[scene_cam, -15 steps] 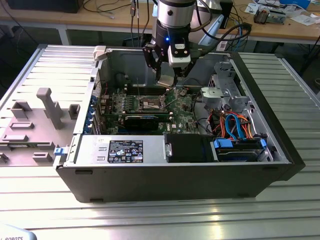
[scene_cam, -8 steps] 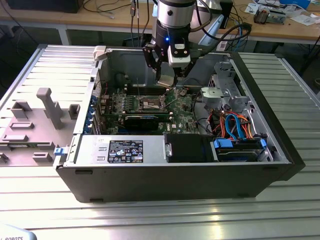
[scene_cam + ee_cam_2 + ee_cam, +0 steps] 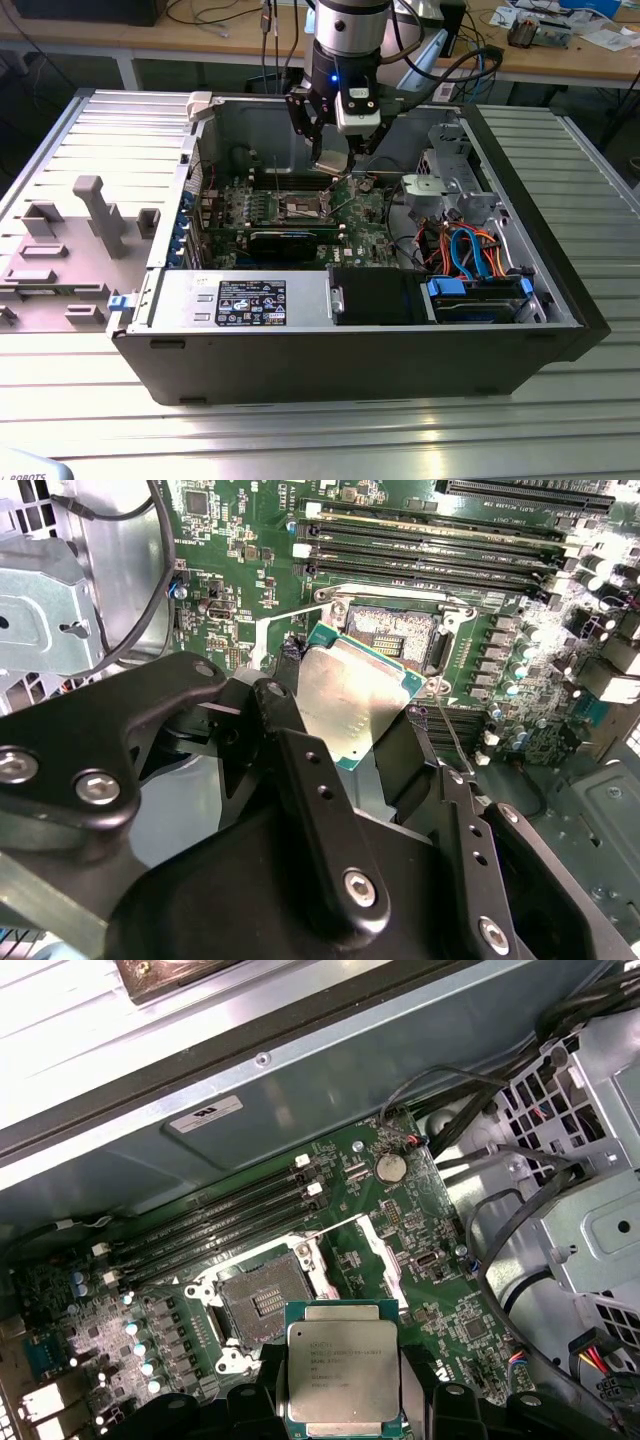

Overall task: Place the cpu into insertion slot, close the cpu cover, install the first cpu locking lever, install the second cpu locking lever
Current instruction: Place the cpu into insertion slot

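Plainly, the fingers (image 3: 405, 748) are closed to the width of the cpu (image 3: 355, 695) and pinch it by two opposite edges, its silvery top facing up and the chip a little tilted in the second wrist view. The cpu hangs in the air between the fingertips, not yet seated. The insertion slot (image 3: 262, 1305) lies below and just beyond the fingertips on the green circuit board (image 3: 440, 1290), its dark centre uncovered. The chip looks light, thin and stiff, with a smooth metal lid that could slip. Its underside and the slot's contacts are probably fragile, so the side edges seem the right place to grip, held level and without squeezing hard.
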Available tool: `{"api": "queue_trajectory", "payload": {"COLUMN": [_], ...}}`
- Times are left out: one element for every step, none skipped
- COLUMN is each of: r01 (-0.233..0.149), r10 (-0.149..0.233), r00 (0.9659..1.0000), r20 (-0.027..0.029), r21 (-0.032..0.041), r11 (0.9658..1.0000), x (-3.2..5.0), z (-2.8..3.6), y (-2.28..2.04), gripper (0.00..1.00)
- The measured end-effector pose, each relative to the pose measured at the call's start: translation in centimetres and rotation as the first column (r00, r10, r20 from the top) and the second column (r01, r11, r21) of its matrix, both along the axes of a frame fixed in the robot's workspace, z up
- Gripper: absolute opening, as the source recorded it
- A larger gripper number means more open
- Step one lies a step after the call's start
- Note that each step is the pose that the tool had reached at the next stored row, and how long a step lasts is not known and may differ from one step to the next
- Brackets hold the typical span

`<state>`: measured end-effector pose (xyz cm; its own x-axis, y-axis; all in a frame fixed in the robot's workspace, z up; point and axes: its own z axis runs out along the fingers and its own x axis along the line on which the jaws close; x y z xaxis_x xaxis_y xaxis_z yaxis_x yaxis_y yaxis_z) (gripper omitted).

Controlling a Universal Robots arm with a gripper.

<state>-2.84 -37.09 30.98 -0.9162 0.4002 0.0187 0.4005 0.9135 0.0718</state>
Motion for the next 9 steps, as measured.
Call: {"api": "queue_trajectory", "payload": {"r01": [0.001,0.001,0.002,0.003,0.004,0.004,0.005,0.006,0.007], "r10": [-0.001,-0.001,-0.002,-0.003,-0.004,-0.004,-0.005,-0.006,-0.007], "r00": [1.0,1.0,1.0,1.0,1.0,1.0,1.0,1.0,1.0], "r20": [0.0,0.0,-0.0001,0.0,-0.0001,0.0,0.0,0.0,0.0], "r21": [0.0,0.0,0.0,0.0,0.0,0.0,0.0,0.0,0.0], "r11": [1.0,1.0,1.0,1.0,1.0,1.0,1.0,1.0,1.0], "x": [0.0,0.0,0.0,0.0,0.0,0.0,0.0,0.0,0.0], "z": [0.0,0.0,0.0,-0.01,-0.01,-0.01,-0.01,-0.02,-0.02], "y": [0.0,0.0,0.0,0.0,0.0,0.0,0.0,0.0,0.0], "gripper": [0.54,0.54,0.54,0.54,0.54,0.54,0.54,0.54,0.54]}}
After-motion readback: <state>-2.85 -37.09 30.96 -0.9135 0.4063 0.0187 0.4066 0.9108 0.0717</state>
